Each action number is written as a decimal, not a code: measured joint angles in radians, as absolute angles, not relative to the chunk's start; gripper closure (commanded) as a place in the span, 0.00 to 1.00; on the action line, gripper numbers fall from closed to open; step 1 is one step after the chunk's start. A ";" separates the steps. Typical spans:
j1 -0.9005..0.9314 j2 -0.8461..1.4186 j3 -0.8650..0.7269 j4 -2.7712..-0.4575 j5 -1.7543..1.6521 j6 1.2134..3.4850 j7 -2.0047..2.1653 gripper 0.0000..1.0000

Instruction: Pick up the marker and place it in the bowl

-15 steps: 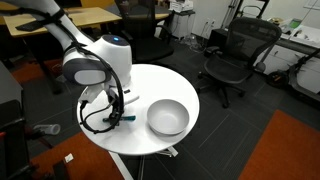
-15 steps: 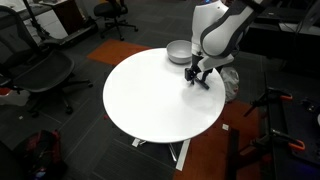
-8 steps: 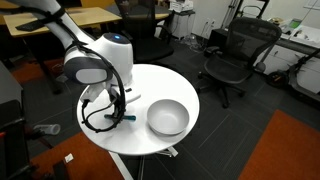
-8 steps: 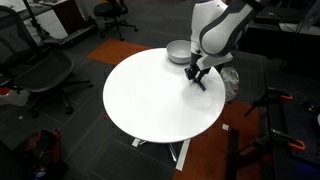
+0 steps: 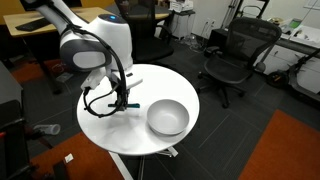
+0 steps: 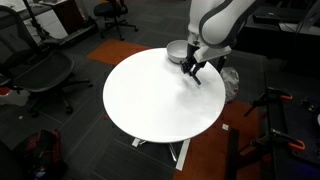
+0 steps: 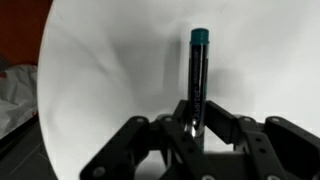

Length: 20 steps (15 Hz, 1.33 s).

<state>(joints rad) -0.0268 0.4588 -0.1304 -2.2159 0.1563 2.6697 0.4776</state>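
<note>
My gripper is shut on the marker, a slim dark stick with a teal end that points away from the jaws in the wrist view. In both exterior views the gripper hangs a little above the round white table with the marker in it. The matte white bowl sits on the table beside the gripper. In an exterior view the bowl lies at the far edge, partly behind the arm.
The round white table stands on a single pedestal. Black office chairs stand around it. Orange carpet lies to one side. A crumpled white bag lies on the floor beside the table.
The gripper has shut on the marker and risen from the tabletop, lifting it. The arm now stands higher than before.
</note>
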 measured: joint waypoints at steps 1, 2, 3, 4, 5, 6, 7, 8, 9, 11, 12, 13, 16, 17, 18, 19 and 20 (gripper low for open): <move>-0.021 0.434 -0.138 -2.216 0.156 2.669 0.479 0.94; -0.015 0.410 -0.149 -2.217 0.156 2.668 0.482 0.94; -0.012 0.389 -0.161 -2.216 0.154 2.667 0.485 0.94; -0.012 0.370 -0.174 -2.214 0.153 2.663 0.490 0.94; -0.014 0.355 -0.186 -2.209 0.153 2.657 0.494 0.94; -0.018 0.343 -0.198 -2.201 0.153 2.649 0.494 0.94; -0.023 0.336 -0.207 -2.188 0.153 2.642 0.494 0.94; -0.032 0.332 -0.212 -2.173 0.153 2.635 0.494 0.94; -0.039 0.331 -0.216 -2.158 0.153 2.627 0.494 0.94; -0.051 0.331 -0.219 -2.129 0.154 2.612 0.496 0.94; -0.056 0.331 -0.219 -2.117 0.155 2.606 0.497 0.94; -0.059 0.332 -0.219 -2.105 0.156 2.601 0.498 0.94; -0.063 0.346 -0.219 -2.070 0.158 2.588 0.519 0.94; -0.065 0.356 -0.219 -2.055 0.158 2.583 0.531 0.94; -0.068 0.367 -0.219 -2.039 0.158 2.576 0.546 0.94; -0.071 0.380 -0.220 -2.023 0.158 2.569 0.561 0.94; -0.074 0.395 -0.222 -2.006 0.158 2.563 0.579 0.94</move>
